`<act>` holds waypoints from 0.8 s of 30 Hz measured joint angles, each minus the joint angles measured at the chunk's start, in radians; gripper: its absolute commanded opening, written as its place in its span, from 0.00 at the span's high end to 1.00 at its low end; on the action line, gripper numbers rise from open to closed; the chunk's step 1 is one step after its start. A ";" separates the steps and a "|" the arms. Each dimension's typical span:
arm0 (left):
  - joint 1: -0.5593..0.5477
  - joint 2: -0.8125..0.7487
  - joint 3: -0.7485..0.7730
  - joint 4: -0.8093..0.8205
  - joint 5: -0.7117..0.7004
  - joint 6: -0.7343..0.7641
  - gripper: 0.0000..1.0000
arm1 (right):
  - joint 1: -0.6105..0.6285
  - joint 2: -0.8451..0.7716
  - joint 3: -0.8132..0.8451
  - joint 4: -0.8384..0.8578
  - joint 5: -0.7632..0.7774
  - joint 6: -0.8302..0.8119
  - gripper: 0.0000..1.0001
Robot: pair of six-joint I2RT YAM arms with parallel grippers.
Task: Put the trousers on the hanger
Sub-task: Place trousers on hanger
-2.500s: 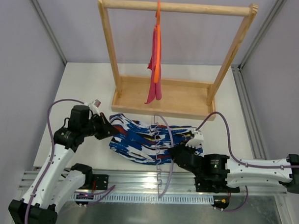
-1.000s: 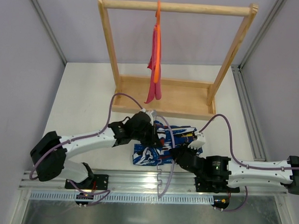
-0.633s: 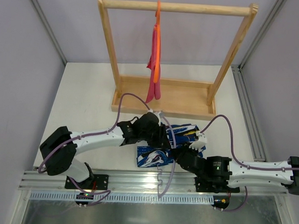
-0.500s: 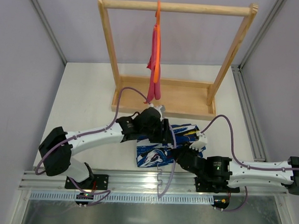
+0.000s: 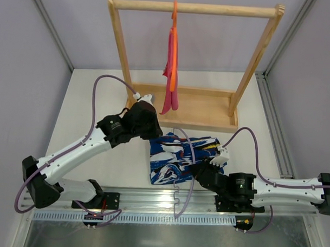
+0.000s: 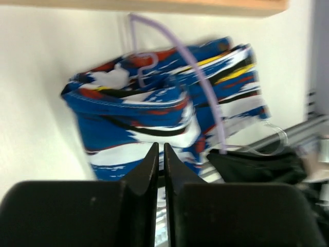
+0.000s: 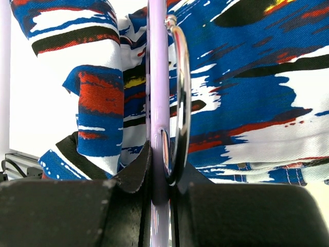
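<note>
The trousers (image 5: 174,156) lie folded in a blue, white, red and black heap on the table, draped over the lilac hanger (image 5: 189,157). My right gripper (image 5: 202,169) is shut on the hanger's bar (image 7: 157,103) next to its silver hook (image 7: 182,92), with the trousers (image 7: 257,77) right behind. My left gripper (image 5: 152,134) is shut and empty, above the heap's far left edge. In the left wrist view its fingertips (image 6: 161,146) hover over the trousers (image 6: 149,123), and the hanger (image 6: 205,98) curves across them.
A wooden rack (image 5: 181,110) stands just behind the trousers, with an orange hanger and pink cloth (image 5: 171,69) hanging from its top bar. A metal rail (image 5: 151,201) runs along the table's near edge.
My left gripper carried the trousers' left half to the right, folding it over the hanger, then let go and drew back up and left. The right gripper has stayed on the hanger.
</note>
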 measured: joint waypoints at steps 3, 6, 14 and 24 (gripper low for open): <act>0.008 0.018 -0.111 0.024 0.002 0.004 0.99 | 0.001 0.000 0.000 0.000 0.001 -0.003 0.96; 0.006 0.089 -0.217 0.102 0.038 0.005 1.00 | 0.001 0.001 0.003 0.000 0.003 -0.007 0.96; 0.000 0.289 -0.232 0.369 0.182 0.005 1.00 | 0.001 0.031 0.046 -0.016 0.022 -0.055 0.96; -0.018 0.345 -0.298 0.577 0.268 -0.026 1.00 | 0.001 0.134 0.111 0.031 0.031 -0.182 0.96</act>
